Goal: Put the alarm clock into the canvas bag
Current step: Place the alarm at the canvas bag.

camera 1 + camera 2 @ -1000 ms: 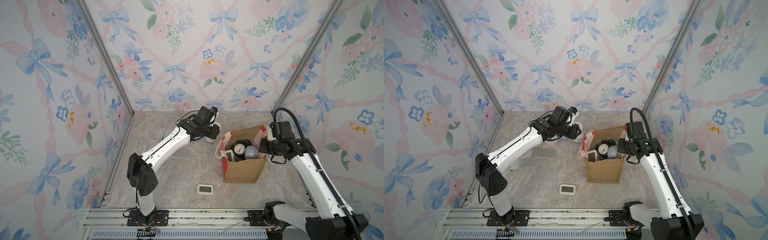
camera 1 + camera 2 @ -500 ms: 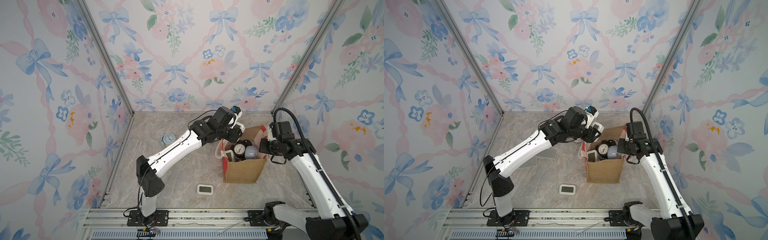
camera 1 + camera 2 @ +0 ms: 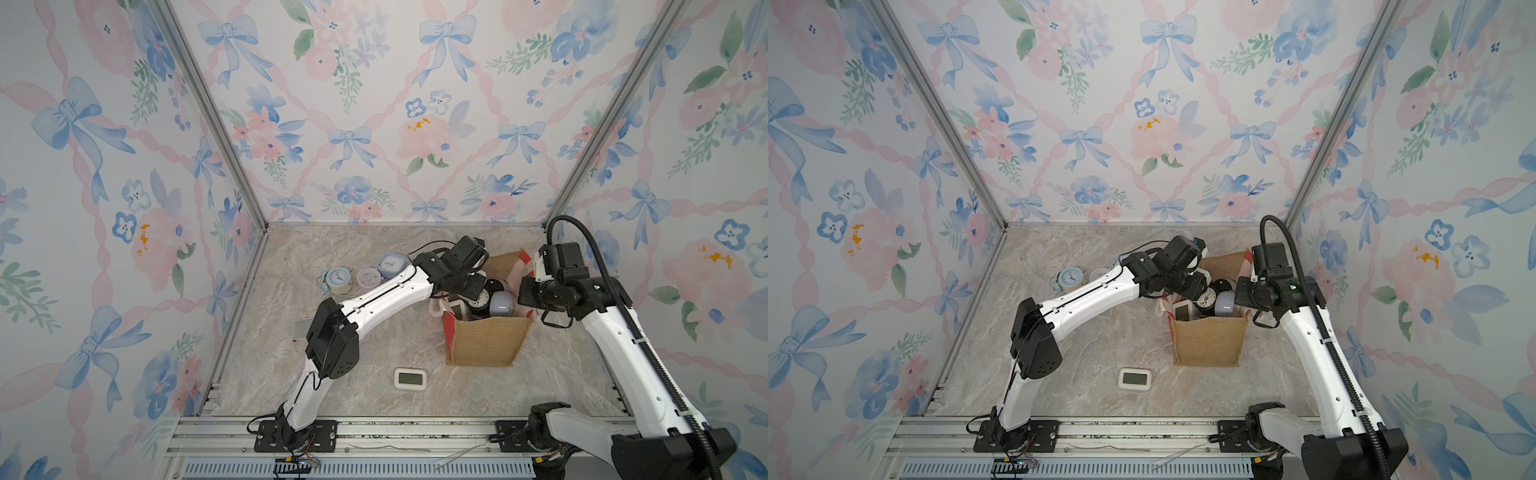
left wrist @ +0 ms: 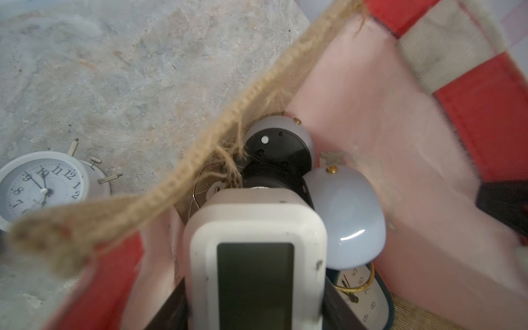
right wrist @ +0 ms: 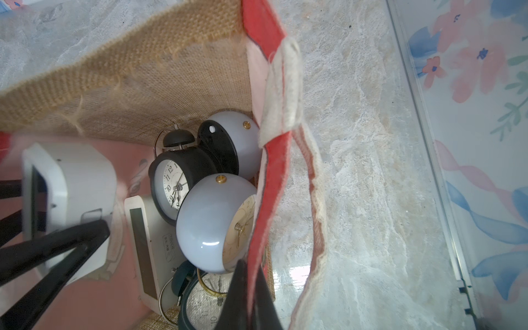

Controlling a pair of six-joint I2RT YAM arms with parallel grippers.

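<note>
Tan burlap canvas bag (image 3: 486,340) upright right of centre, right gripper (image 5: 249,274) clenched on its red right panel, left gripper (image 3: 469,286) grasping white alarm clock (image 4: 255,228) inside the bag mouth, above other clocks (image 5: 211,223).

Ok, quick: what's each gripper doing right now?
Left gripper: closed on the white clock, at the mouth of the bag.
Right gripper: closed on the bag's red side panel.

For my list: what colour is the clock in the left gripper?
White clock, dark screen; clearest in the left wrist view.
</note>
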